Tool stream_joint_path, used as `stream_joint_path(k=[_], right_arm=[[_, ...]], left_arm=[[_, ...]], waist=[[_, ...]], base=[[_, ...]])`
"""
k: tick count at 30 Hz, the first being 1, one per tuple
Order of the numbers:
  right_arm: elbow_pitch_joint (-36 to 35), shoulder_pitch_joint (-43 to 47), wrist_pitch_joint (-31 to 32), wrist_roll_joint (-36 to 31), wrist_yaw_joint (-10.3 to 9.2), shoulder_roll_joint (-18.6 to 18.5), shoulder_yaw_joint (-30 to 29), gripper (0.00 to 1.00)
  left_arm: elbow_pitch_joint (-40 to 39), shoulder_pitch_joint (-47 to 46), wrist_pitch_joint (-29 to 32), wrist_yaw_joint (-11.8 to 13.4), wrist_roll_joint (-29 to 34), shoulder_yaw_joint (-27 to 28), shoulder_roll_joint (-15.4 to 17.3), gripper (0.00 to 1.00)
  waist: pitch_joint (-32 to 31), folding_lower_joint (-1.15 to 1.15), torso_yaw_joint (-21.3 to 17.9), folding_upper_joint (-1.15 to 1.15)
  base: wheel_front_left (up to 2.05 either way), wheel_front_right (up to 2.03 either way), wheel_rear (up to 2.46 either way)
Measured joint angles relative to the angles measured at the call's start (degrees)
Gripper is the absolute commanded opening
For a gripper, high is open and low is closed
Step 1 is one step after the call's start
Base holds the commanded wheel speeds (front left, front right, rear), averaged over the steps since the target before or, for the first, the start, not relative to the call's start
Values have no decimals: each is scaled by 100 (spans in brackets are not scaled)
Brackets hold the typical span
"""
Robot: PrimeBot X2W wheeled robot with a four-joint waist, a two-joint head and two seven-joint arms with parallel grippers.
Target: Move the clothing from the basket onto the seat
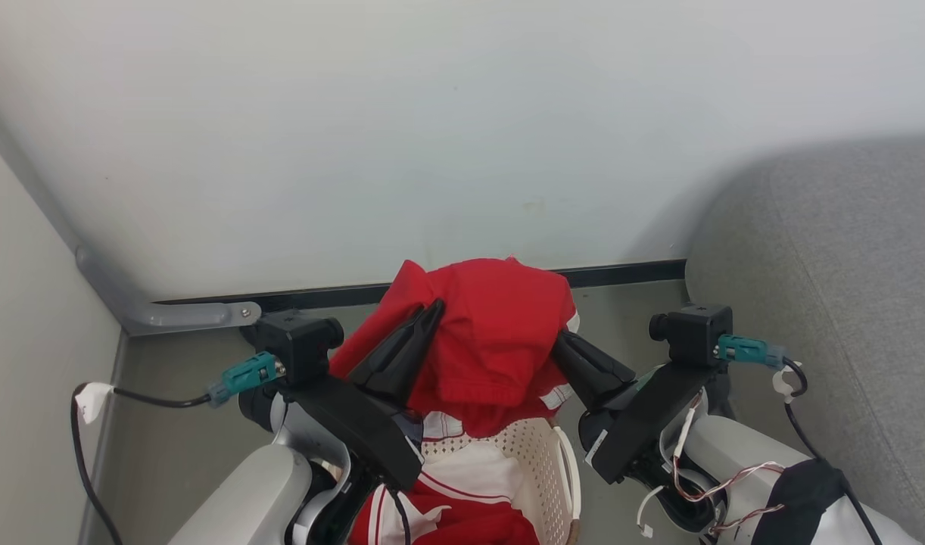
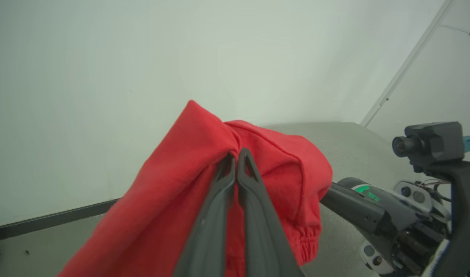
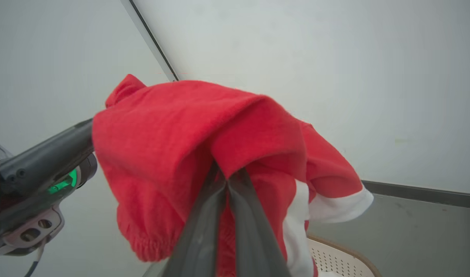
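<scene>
left fingers (image 1: 402, 350) and right fingers (image 1: 593, 369) both clamped thin on red garment (image 1: 493, 325); swing to seat (image 1: 848, 265) could slip it, or hem snags basket (image 1: 544, 454).

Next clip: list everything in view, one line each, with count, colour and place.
basket: one, cream-white, perforated, on the floor between the arms
held garment: one, red with white trim, lifted above the basket
clothing in basket: number unclear, red and white, piled inside
seat: one, grey fabric, at the right
wall: white, behind everything
baseboard: one, black, along the wall's foot
bracket: one, grey metal, left corner
floor: grey, under the basket
left end effector: one, dark, shut on the held garment's left side
right end effector: one, dark, shut on its right side
</scene>
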Motion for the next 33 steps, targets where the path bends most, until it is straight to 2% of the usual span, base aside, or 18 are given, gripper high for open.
stream_joint_path(k=[2, 3, 5, 6, 7, 22, 33], right_arm=[[-32, 3, 0, -25, 0, -24, -19, 0], [-65, 11, -1, -32, 0, -62, -45, 0], [-125, 35, -4, -49, 0, -160, -121, 0], [-149, 52, -5, -73, 0, -203, -160, 0], [-168, 73, -5, -88, 0, -241, -197, 0], [-584, 364, -7, -353, 0, -546, -951, 0], [-1069, 768, -7, -600, -10, -817, -1497, 0]], left_arm=[[-1, 39, 0, 0, 0, -4, 8, 20], [-1, 65, 0, 0, 0, -13, 18, 34], [-2, 74, -1, 0, 0, -31, 21, 92], [-3, 74, -4, 0, 0, -33, 24, 92], [-9, 79, -4, 0, 0, -35, 26, 100], [-283, 269, -55, -14, 75, -222, 114, 100], [-800, 276, -110, -19, 423, -372, 371, 100]], waist=[[-9, 0, -24, 0], [-16, 0, -49, 0], [-32, 0, -98, 0], [-40, 0, -120, 0], [-47, -1, -143, 0], [-124, -1, -489, 0], [-108, -1, -864, 0]], base=[[0, 0, 0], [0, 0, 0], [0, 0, 0], [0, 0, 0], [0, 0, 0], [0, 0, 0], [0, 0, 0]])
